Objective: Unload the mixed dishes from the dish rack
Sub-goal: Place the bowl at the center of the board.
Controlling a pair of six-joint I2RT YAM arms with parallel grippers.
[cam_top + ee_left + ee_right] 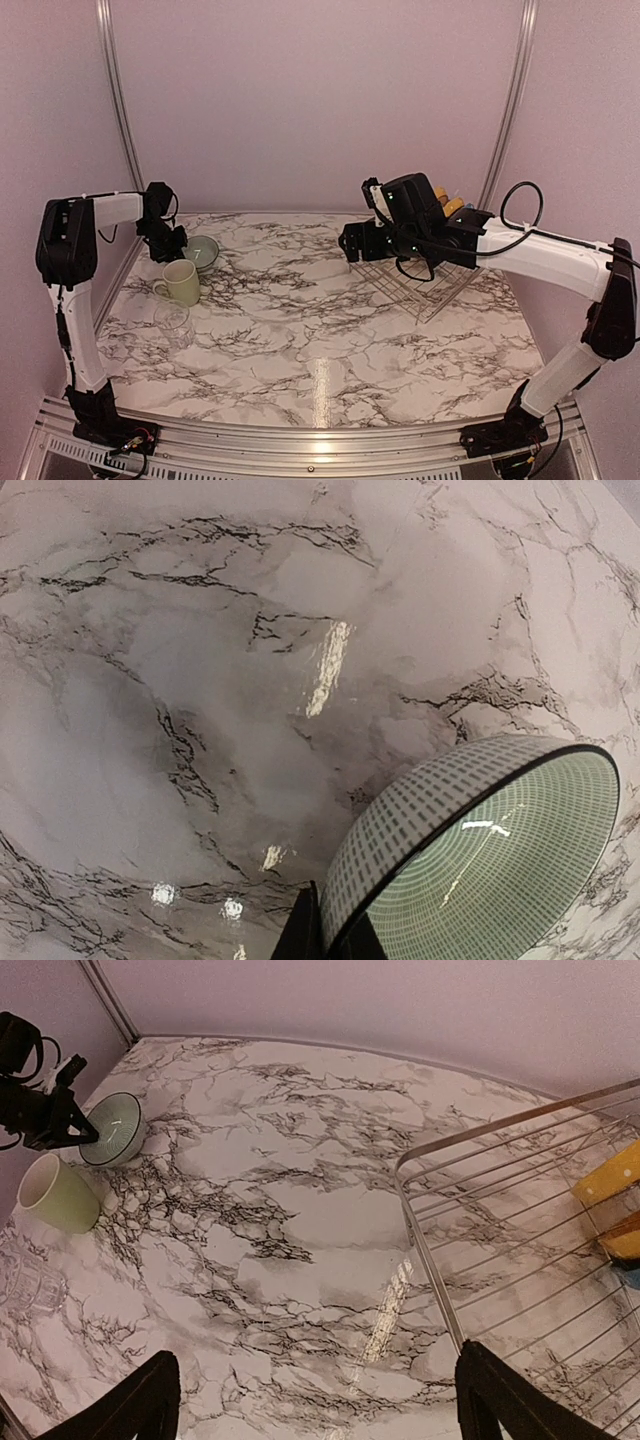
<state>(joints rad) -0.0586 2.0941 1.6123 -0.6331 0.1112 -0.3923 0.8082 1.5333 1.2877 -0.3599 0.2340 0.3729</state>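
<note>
My left gripper [176, 243] is shut on the rim of the small pale bowl [203, 252], which tilts low over the table at the far left. In the left wrist view the bowl [490, 860] fills the lower right, its rim between my fingertips [300, 935]. The pale green mug [182, 282] and the clear glass [172, 322] stand on the table near it. The silver wire dish rack [430, 278] stands at the right with yellow plates [450, 206] at its back. My right gripper [350, 242] is open and empty above the rack's left edge [425, 1250].
The right wrist view shows two yellow plates [610, 1175] and a sliver of blue plate [632, 1278] in the rack, plus the bowl [112, 1128], mug [58, 1193] and glass [28, 1280] at the left. Walls with metal posts [118, 100] enclose the marble table [300, 340].
</note>
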